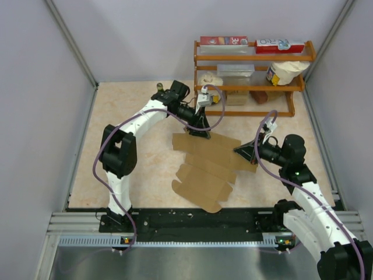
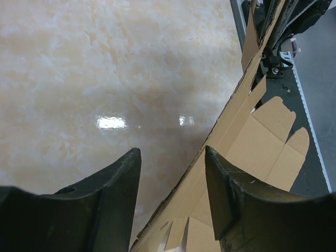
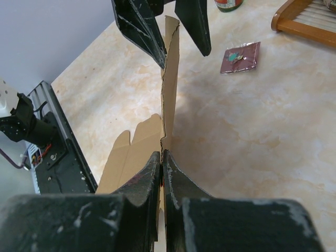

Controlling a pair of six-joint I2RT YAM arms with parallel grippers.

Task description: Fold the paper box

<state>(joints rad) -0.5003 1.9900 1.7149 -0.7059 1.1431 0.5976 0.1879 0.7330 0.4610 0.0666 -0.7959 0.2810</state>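
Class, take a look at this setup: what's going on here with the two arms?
Two robot arms are folding a flat, unprinted brown cardboard box blank over the marbled table. The right gripper is shut on the edge of one panel, holding it up on edge. The left gripper is open, its jaws either side of the far end of that raised panel. The rest of the sheet hangs down, and no box shape is formed yet.

Paper box (image 1: 204,175), wooden rack (image 1: 250,57) on table (image 1: 116,99)

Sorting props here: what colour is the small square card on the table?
The card is dark red with a small green mark, clearest in the right wrist view.
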